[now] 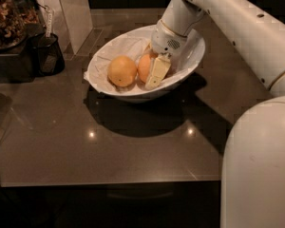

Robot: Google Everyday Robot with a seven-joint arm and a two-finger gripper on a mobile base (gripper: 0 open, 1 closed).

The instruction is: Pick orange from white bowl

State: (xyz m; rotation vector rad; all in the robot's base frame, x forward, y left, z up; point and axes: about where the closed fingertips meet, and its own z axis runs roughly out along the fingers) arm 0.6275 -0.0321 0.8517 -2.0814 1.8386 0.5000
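The white bowl (192, 63) stands at the back middle of the dark table, lined with crumpled white paper. Two fruits lie in it. The orange (143, 66), deeper in colour, lies at the bowl's middle. A paler yellow-orange fruit (122, 71) lies just left of it, touching or nearly touching. My gripper (154, 73) reaches down into the bowl from the upper right and lies against the orange's right side, hiding part of it. The orange rests in the bowl.
A black mesh cup (46, 55) stands at the left, next to a container of dried bits (9, 20). A white upright panel (71, 11) rises behind them. My white arm (237, 27) and base (259, 165) fill the right side.
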